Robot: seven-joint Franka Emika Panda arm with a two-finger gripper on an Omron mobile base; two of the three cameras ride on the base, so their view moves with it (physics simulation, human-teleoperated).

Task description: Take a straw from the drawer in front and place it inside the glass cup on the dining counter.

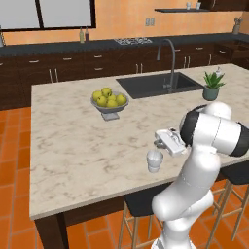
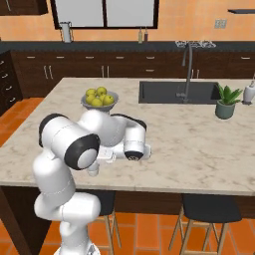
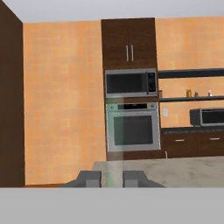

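The glass cup (image 1: 154, 160) stands near the front edge of the dining counter (image 1: 73, 146), just left of my arm. My gripper (image 1: 159, 142) hovers level just above and slightly right of the cup, pointing left. In the hand view, the gripper (image 3: 112, 178) is shut on a faint, pale upright streak, the straw (image 3: 113, 144), which rises from between the fingertips (image 3: 89, 178). From the right base view my elbow covers most of the hand, and the cup (image 2: 93, 171) peeks out below it. The drawer is out of view.
A grey bowl of yellow-green fruit (image 1: 109, 100) sits mid-counter. The dark sink (image 1: 158, 83), its faucet (image 1: 170, 63) and a potted plant (image 1: 212, 85) lie at the far right. Stools (image 2: 209, 209) stand under the front edge. The hand faces an oven wall (image 3: 132, 129).
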